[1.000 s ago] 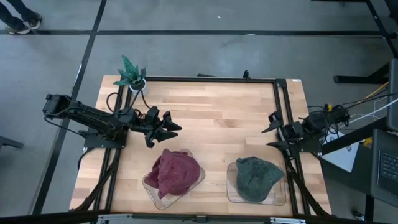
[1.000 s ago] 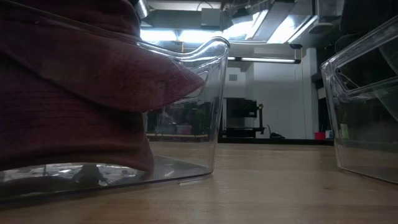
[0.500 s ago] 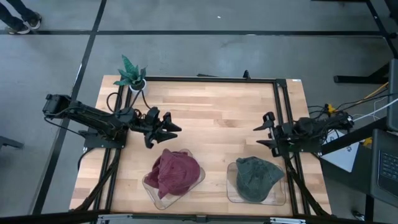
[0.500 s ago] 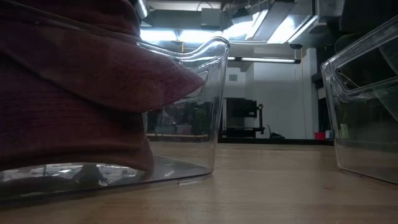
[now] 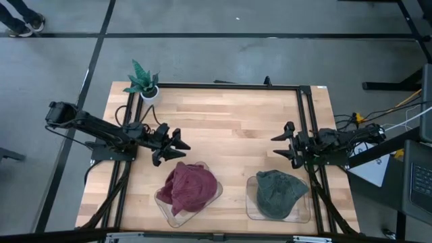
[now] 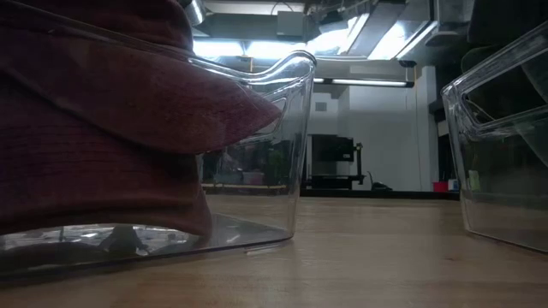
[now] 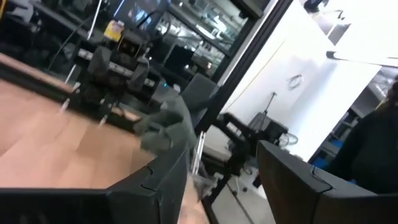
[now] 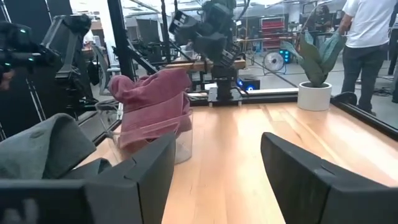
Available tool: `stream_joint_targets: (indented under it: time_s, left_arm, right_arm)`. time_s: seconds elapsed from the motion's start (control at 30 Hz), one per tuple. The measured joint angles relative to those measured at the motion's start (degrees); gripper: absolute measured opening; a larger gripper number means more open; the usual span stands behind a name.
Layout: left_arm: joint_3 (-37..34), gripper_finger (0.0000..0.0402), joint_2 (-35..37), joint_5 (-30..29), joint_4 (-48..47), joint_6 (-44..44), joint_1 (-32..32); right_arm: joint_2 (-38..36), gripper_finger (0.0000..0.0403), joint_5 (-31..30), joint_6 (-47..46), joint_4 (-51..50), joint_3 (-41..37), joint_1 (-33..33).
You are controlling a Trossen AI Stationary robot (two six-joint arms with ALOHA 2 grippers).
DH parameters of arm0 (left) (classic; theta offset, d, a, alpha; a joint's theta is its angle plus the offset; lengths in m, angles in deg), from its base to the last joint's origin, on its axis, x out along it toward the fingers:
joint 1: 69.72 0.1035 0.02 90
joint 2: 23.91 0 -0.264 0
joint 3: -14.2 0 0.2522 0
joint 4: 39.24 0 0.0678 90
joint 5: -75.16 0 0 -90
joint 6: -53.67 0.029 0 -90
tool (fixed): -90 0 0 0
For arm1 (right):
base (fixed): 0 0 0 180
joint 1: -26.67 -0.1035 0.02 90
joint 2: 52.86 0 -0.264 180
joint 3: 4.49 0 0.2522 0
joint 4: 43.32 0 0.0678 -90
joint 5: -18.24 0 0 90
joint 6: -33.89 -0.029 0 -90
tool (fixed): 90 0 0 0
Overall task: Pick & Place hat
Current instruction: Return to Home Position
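A dark red hat (image 5: pixel 190 187) lies heaped in a clear plastic tub (image 5: pixel 165 208) near the table's front edge; it fills the left of the low view (image 6: pixel 94 128). A grey-green hat (image 5: pixel 277 192) lies in a second clear tub (image 5: pixel 251 210) to its right. My left gripper (image 5: pixel 174 150) hangs open just beyond the red hat, holding nothing. My right gripper (image 5: pixel 276 146) stands open at the table's right side, just beyond the grey-green hat, nothing between its fingers (image 8: pixel 149 168). The right wrist view shows both hats (image 8: pixel 152 106) (image 8: pixel 40 149).
A small potted plant (image 5: pixel 143 81) stands at the far left corner. A black frame rail (image 5: pixel 229 86) runs round the table. Bare wood (image 5: pixel 233 128) lies between the arms. A person (image 8: pixel 367 37) stands beyond the table in the right wrist view.
My left gripper has sunk and drawn back a little toward the table's left and near side, closer to the red hat. My right gripper has swung in from the right edge over the table, sinking. Both stay open; the hats have not moved.
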Motion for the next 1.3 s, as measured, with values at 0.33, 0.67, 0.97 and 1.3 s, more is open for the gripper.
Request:
stream_joint_targets:
  time_s: [0.33, 0.67, 0.97, 1.3]
  left_arm:
    - [-12.76, 0.0184, 14.48, -0.97, -2.32, 3.83, 0.0]
    - [-12.69, 0.0184, 25.47, 6.6, -19.27, 11.81, 2.25]
    - [-12.69, 0.0185, 38.99, 6.86, -34.78, 17.99, 5.58]
    - [-12.69, 0.0185, 58.17, -6.26, -51.29, 23.46, 5.81]
  right_arm:
    - [0.02, 0.0236, 0.21, -0.17, 0.01, 0.0, 0.0]
    - [0.02, 0.0236, 0.26, -0.17, 0.01, 0.02, -0.02]
    - [0.02, 0.0236, 0.24, -0.17, 0.0, 0.02, -0.02]
    - [0.02, 0.0236, 0.24, -0.17, 0.01, 0.02, -0.04]
